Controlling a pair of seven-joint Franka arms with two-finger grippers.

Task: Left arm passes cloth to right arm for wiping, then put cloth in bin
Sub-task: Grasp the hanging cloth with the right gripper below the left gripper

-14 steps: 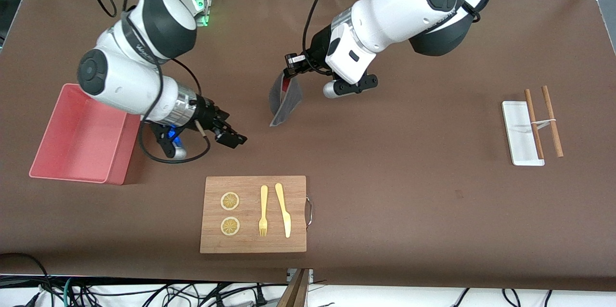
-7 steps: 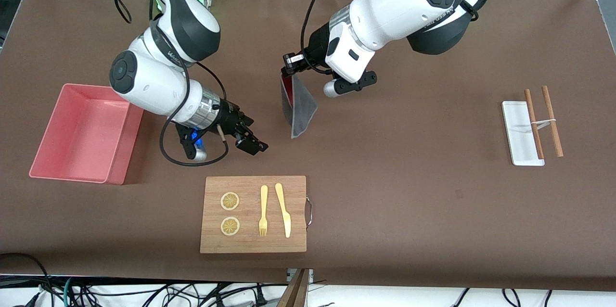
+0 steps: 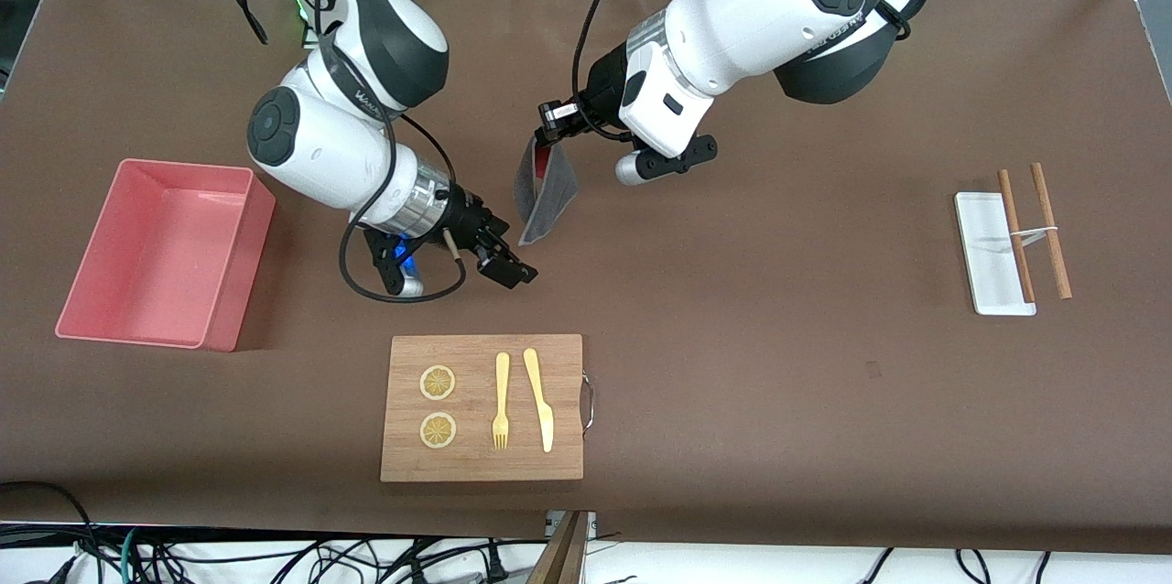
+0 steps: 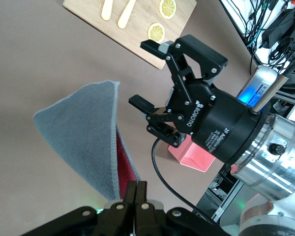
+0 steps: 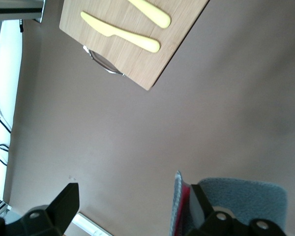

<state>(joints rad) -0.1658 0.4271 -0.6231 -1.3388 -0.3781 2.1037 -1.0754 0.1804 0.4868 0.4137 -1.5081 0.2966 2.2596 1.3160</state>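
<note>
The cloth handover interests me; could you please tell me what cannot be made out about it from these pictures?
- Front view: whether the right gripper is level with the cloth; the two are seen from above.
- Right wrist view: the cloth's lower part is cut off by the frame edge, and one of the fingers covers its folded edge.
- Left wrist view: the left gripper pinches the cloth's corner, hiding how much is held.
- Front view: the right arm's base is cut off by the top edge.

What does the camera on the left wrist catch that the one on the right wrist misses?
Only the left wrist view shows the two lemon slices, the whole open right gripper, a bit of the pink bin, and the left gripper shut on the cloth.

Only the right wrist view shows the board's metal handle and the whole yellow knife.

Both show the hanging grey-and-red cloth, the wooden board and the brown table.
</note>
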